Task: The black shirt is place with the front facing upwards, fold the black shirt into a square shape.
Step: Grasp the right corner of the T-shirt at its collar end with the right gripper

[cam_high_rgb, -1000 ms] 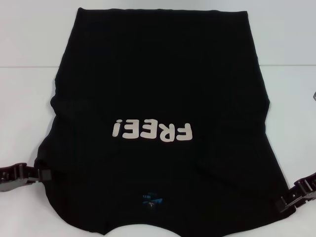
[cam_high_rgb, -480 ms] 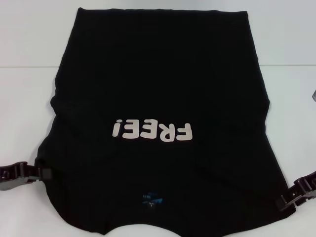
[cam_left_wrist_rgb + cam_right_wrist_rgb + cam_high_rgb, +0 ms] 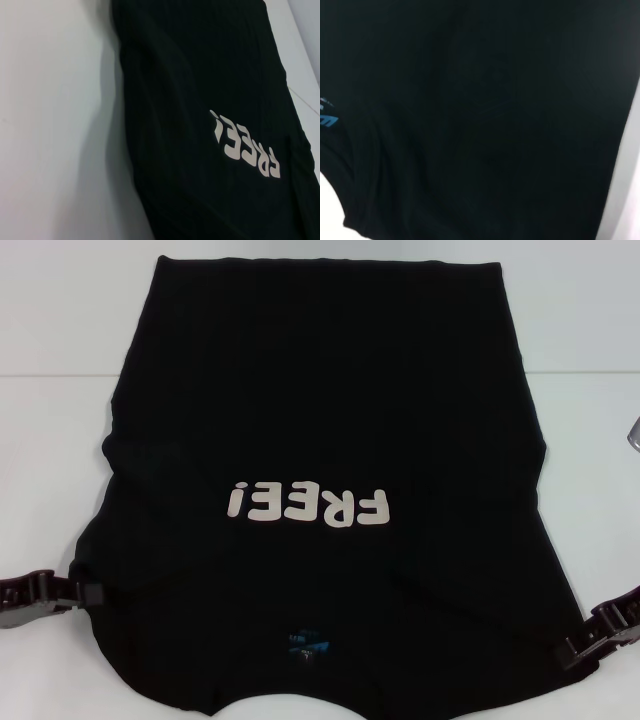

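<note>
The large plain black short-sleeved cloth T-shirt [image 3: 330, 490] lies flat, front up, on the white tabletop [image 3: 60, 490]. Its off-white "FREE!" lettering [image 3: 308, 506] reads upside down from the head view, and the small blue neck tag [image 3: 306, 645] sits at the near edge, so the collar is toward the robot and the hem is at the far side. The shirt's long axis runs straight away from the robot, between the two arms.

The left tool [image 3: 88, 593] sits low at the shirt's near left edge, its tip touching or just beside the cloth where the sleeve and shoulder spread outward. The right tool [image 3: 575, 650] is at the matching spot on the near right edge. From each tool the bulk of the shirt lies inward and away, toward the far hem. The left tool is shut and the right is part open, not pinching; whether the left is already pinching cloth I cannot tell, since the tips merge with the black fabric. The left wrist view looks along the shirt's left edge toward the lettering, with bare tabletop beside it; the right wrist view is filled with dark cloth, with the blue tag at one side.

Both arms are equally near their own side, so I judge the coming move as a symmetric one: each tool taking its shoulder corner and carrying it along the long axis or inward.
</note>
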`<state>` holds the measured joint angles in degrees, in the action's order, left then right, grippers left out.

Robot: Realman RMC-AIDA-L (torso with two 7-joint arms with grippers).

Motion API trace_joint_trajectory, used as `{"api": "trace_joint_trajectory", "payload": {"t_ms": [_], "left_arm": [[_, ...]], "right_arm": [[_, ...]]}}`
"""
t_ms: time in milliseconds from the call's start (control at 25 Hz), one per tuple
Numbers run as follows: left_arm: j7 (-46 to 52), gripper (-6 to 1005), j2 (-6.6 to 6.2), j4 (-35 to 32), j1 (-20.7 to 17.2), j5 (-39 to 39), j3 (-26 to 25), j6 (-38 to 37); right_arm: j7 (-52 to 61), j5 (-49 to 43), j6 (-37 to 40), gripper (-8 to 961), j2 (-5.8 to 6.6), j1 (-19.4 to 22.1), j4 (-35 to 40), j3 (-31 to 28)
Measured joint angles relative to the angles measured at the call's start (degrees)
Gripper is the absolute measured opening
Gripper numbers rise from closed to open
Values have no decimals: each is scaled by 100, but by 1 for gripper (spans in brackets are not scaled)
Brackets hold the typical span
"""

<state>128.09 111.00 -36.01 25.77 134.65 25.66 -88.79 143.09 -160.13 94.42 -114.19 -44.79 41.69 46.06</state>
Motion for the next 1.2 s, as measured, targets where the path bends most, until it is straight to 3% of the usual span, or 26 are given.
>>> {"api": "trace_joint_trajectory", "payload": {"t_ms": [1200], "left_arm": [[-30,13,-9,6,6,0,0,2]], "right_arm": [[-34,24,-4,634,-90,-249,-283,9]]}}
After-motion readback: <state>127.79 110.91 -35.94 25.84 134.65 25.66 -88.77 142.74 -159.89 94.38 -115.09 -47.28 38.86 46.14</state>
